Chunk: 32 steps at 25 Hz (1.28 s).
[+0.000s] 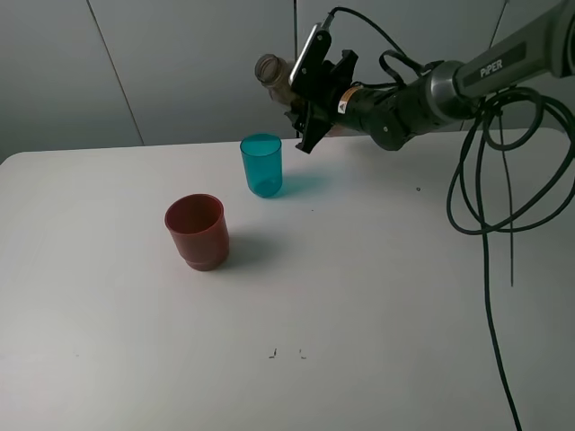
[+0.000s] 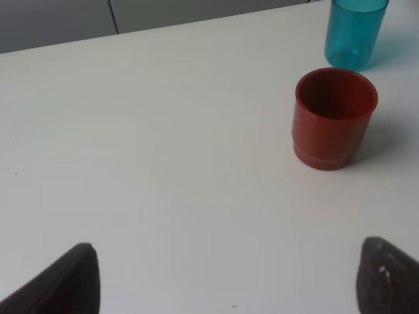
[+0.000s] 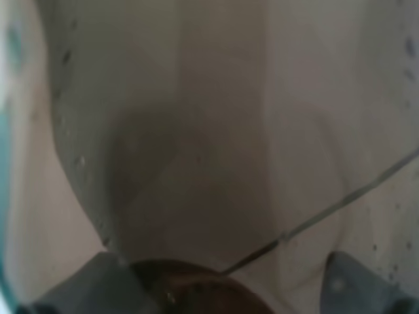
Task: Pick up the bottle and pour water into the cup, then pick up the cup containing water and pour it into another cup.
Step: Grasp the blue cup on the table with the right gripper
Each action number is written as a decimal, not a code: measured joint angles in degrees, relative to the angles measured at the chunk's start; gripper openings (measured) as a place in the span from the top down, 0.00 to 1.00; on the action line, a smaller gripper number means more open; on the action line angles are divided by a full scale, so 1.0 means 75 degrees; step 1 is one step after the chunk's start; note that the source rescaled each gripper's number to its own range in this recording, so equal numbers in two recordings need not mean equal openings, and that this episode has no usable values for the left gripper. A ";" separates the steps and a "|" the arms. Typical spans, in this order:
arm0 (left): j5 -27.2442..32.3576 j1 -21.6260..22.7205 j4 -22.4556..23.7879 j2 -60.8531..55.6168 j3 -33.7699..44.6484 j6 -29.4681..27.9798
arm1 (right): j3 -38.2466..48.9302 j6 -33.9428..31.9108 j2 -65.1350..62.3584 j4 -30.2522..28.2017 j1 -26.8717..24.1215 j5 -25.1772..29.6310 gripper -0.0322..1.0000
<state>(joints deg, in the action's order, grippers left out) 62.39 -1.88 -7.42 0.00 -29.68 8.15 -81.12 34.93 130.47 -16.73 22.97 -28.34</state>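
1 bottle [image 1: 269, 74], 2 cups, 2 sets of fingers. The right fingers [image 3: 350, 281] are clenched on the bottle and hold it off the surface [image 1: 377, 296]. It is tipped about halfway, mouth up toward 10 o'clock, at 12 o'clock of the teal cup [image 1: 261, 165] in the high view. The teal cup is upright on the surface. The red cup [image 1: 197, 231] is upright at its 7 o'clock, apart. The left fingers [image 2: 78, 281] are released, spread wide over the surface, both cups ahead.
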 joint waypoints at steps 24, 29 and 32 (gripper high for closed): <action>0.0000 0.0000 0.0000 0.0000 0.0000 0.0000 | -0.0566 0.2358 0.0569 0.0543 0.0049 0.0179 0.96; 0.0000 0.0000 0.0000 0.0000 0.0000 0.0000 | -0.0631 0.3023 0.0619 0.0543 0.0049 0.0214 0.96; 0.0000 0.0000 0.0000 0.0000 0.0000 0.0000 | -0.0631 0.3473 0.0619 0.0543 0.0049 0.0214 0.96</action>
<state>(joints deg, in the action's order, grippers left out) 62.39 -1.88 -7.42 0.00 -29.68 8.15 -85.85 60.98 135.12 -12.66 23.34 -26.74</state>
